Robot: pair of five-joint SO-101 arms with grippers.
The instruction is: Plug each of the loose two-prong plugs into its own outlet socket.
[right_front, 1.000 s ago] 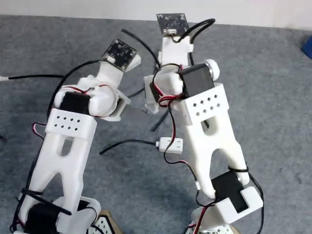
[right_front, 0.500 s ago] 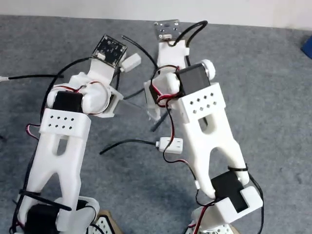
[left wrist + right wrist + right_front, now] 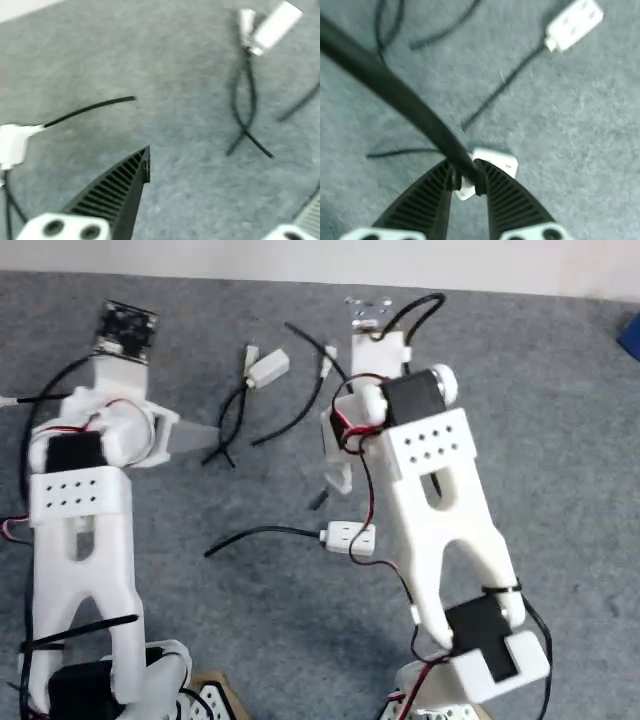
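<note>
My right gripper (image 3: 466,187) is shut on a white two-prong plug (image 3: 492,162), and the plug's black cord (image 3: 385,82) runs up close past the camera. From above, this gripper (image 3: 335,478) hangs just behind a white outlet block (image 3: 350,537) on the grey carpet; the wrist view shows the same outlet block (image 3: 574,23) farther off. My left gripper (image 3: 230,180) is open and holds nothing; it stands over the carpet at the left (image 3: 195,440). A second white socket piece (image 3: 268,367) lies at the back with a small plug (image 3: 246,20) beside it.
Loose black cords (image 3: 235,415) cross on the carpet between the arms. Another small plug (image 3: 327,360) lies near the right arm's camera. At the far left edge is a white connector (image 3: 12,145) with its own cord. A blue object (image 3: 630,335) sits at the right edge.
The left arm has swung away to the left, uncovering the white socket piece and the crossed cords at the back. The right arm shifted slightly right, still gripping the plug.
</note>
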